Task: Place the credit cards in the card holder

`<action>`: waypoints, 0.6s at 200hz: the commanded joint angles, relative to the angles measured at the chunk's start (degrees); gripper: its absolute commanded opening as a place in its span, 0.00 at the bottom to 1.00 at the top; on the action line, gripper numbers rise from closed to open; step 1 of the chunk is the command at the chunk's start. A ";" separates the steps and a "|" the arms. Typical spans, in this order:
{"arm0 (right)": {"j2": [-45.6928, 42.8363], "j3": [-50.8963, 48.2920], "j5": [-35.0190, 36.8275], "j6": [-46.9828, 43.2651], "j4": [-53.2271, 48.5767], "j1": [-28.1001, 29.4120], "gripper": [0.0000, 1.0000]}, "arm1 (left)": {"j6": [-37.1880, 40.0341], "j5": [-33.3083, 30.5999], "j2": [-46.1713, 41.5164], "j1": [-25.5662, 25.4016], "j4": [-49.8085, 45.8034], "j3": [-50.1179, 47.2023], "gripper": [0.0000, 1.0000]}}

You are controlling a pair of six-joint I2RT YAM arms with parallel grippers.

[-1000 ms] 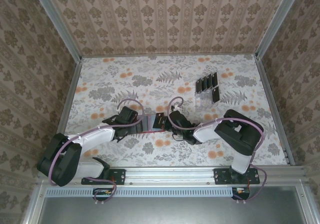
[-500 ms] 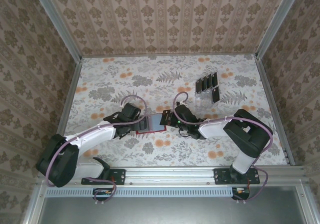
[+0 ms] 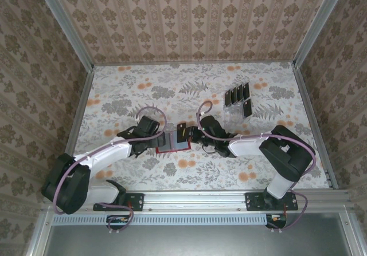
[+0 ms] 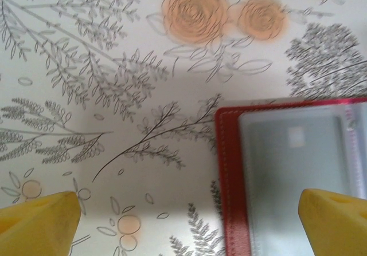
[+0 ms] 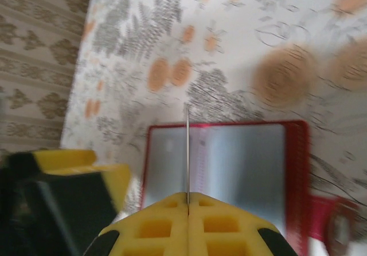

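**Card poised edge-on over the open holder**

The right gripper (image 5: 188,201) has its yellow jaws pressed together on one thin black rectangular credit card (image 5: 187,147), which the wrist camera sees edge-on as a fine line. Gripping it by one end leaves the other end free to lead. That end points toward the small red folding card holder (image 5: 223,164), which reads as the set-up for sliding the card into a pocket. Whether its edge touches the holder I cannot tell.

The left gripper (image 4: 189,221) hangs low with its jaws spread wide and grips nothing. One yellow fingertip (image 4: 335,213) is over the holder's inside and the other is over bare cloth, so the holder's outer edge lies between them. It is likely placed to pin the holder down while the card goes in.

The card holder lies open and flat on the floral-printed table (image 3: 126,95), near the front and between the two arms. Its rim is red with a line of stitching. Inside are pale grey glossy sleeves, one showing a small light square. The other black credit cards (image 3: 238,95) stand in a clear plastic rack (image 3: 232,115) well apart, toward the back right.
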 commanded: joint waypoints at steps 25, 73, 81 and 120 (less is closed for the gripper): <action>5.40 0.75 -2.45 3.36 11.65 0.40 0.00 | -2.76 -2.18 1.79 0.16 -0.86 -2.35 1.00; 11.83 -0.81 -2.71 6.90 22.44 0.48 0.00 | -4.64 -3.09 2.53 -0.02 -1.91 -3.06 1.00; 12.58 -1.02 -2.71 7.23 23.61 0.58 0.00 | -4.80 -3.30 2.66 -0.01 -2.20 -3.11 1.00; 13.89 -2.12 -2.17 7.94 25.83 0.86 0.00 | -5.51 -3.97 3.12 -0.11 -3.26 -3.21 1.00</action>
